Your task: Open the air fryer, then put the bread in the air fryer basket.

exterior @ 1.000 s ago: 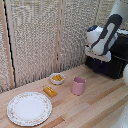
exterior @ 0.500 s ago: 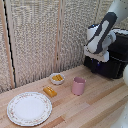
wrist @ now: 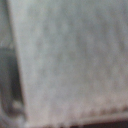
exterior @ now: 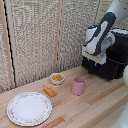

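The black air fryer (exterior: pixel 116 50) stands at the exterior view's right on the wooden table. Its lower front part, the air fryer basket (exterior: pixel 102 70), juts toward the exterior view's left. My white gripper (exterior: pixel 95 58) hangs at the basket's front, and its fingers are too small to read. The air fryer handle is hidden behind the gripper. The golden-brown bread (exterior: pixel 50 91) lies flat on the table, far from the gripper and beside the plate. The wrist view is a blur of pale woven surface with a dark strip along one edge.
A pink cup (exterior: pixel 78 86) stands between the bread and the fryer. A small white bowl (exterior: pixel 57 78) of orange-yellow pieces sits behind the bread. A patterned white plate (exterior: pixel 29 108) lies near the front. A woven screen (exterior: pixel 40 35) backs the table.
The arm has shifted only slightly at the fryer's front. The bread, cup, bowl and plate have not moved.
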Tool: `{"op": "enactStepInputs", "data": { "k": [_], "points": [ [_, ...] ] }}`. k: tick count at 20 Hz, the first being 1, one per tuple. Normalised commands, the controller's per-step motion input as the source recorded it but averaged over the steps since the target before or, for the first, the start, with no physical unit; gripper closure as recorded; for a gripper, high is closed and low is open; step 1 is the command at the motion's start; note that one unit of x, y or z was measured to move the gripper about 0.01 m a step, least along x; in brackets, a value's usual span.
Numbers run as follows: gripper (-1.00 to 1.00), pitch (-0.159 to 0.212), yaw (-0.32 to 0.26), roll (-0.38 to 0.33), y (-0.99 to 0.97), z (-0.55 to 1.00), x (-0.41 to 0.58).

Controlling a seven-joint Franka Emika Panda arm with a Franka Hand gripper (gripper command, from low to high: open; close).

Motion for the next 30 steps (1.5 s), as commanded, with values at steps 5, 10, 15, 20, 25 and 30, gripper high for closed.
{"op": "enactStepInputs", "data": {
  "k": [5,10,15,20,25,30],
  "points": [
    [1.00,-0.126,-0.126,0.020,0.83,0.02,-0.008],
    [1.00,-0.043,-0.130,0.003,0.83,0.00,0.000],
    [1.00,-0.002,-0.104,0.026,0.83,0.00,0.107],
    [-1.00,-0.009,-0.065,-0.013,0.35,-0.03,0.238],
    [-1.00,0.008,0.067,0.003,-0.03,0.00,0.007],
    [-1.00,0.005,-0.043,0.021,-0.16,0.00,0.011]
  ]
}}
